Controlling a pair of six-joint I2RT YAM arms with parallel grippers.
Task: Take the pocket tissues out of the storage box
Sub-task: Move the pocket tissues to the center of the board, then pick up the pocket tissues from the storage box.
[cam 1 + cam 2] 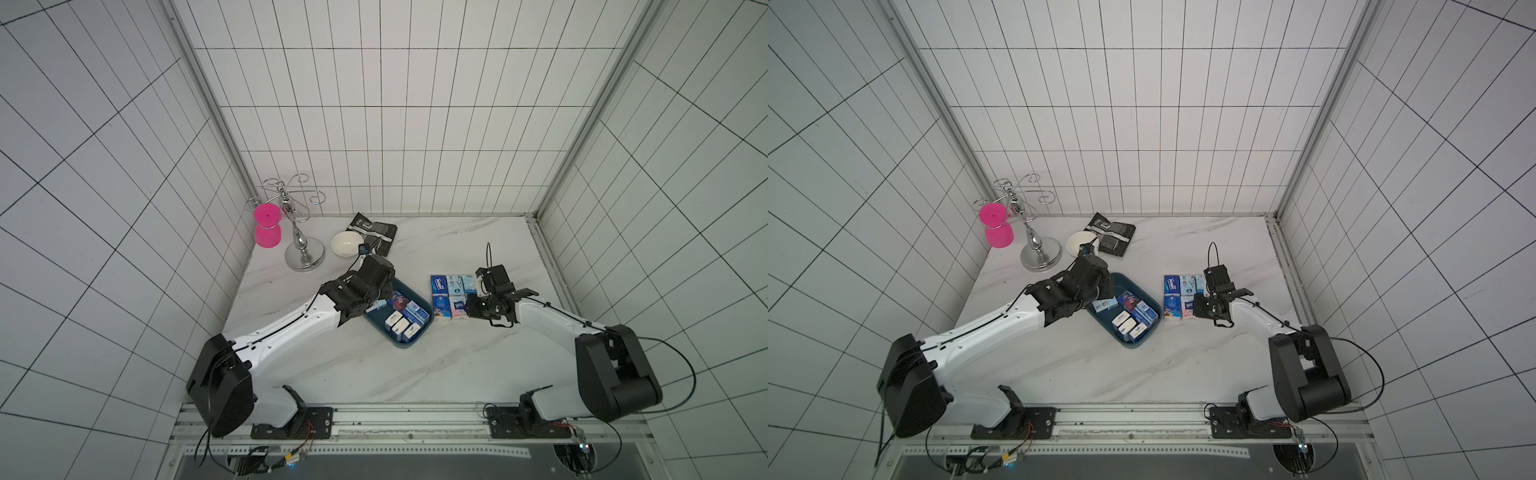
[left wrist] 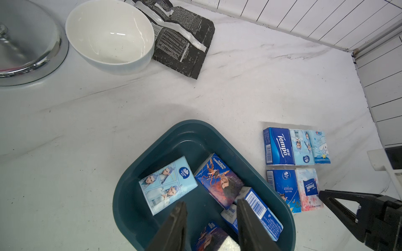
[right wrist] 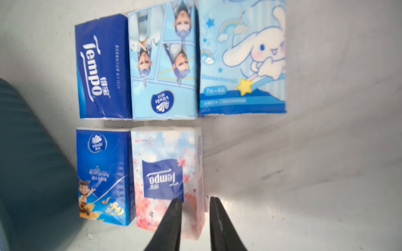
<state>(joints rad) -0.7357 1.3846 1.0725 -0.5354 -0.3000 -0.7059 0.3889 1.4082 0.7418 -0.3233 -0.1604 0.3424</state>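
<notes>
A: Where is the storage box (image 2: 185, 141)?
B: On the marble tabletop (image 1: 374, 374), set at an angle between the left arm (image 1: 291, 328) and the right arm (image 1: 544, 320).
A: What lies in it?
B: A light blue Vinda packet (image 2: 167, 184) with 3 drawn faces lies flat. A dark blue figure packet (image 2: 217, 180) is just beside it, then a blue barcode packet (image 2: 261, 213) along the box's wall. Both top views also show 3 white-topped packets (image 1: 401, 327) side by side at the near end.
A: And the left gripper (image 2: 211, 202)?
B: It hangs over the box's far end. Its 2 fingers are part-spread and hold nothing; another dark printed packet (image 2: 208, 234), with a pale end, shows between them in the box below.
A: Any pocket tissues (image 1: 439, 307) outside?
B: 5, flat on the table just beside the box on the right arm's side, in 2 rows with edges touching. The far row has the dark blue Tempo packet (image 3: 102, 67), the light blue faces packet (image 3: 163, 63) and the Cinnamoroll packet (image 3: 241, 58). The near row has the dark blue Vinda packet (image 3: 104, 173) and the pink blossom Tempo packet (image 3: 165, 173).
A: The right gripper (image 3: 195, 198)?
B: It is over the near end of the pink blossom Tempo packet, jaws a narrow gap apart and gripping nothing. 1 finger overlaps the packet and the other lies past its edge. Whether the tips touch it, I can't tell.
A: Anything else?
B: At the back, a white bowl (image 2: 108, 34) touches a black-and-silver pouch (image 2: 185, 43), near a chrome stand (image 1: 299, 245).
</notes>
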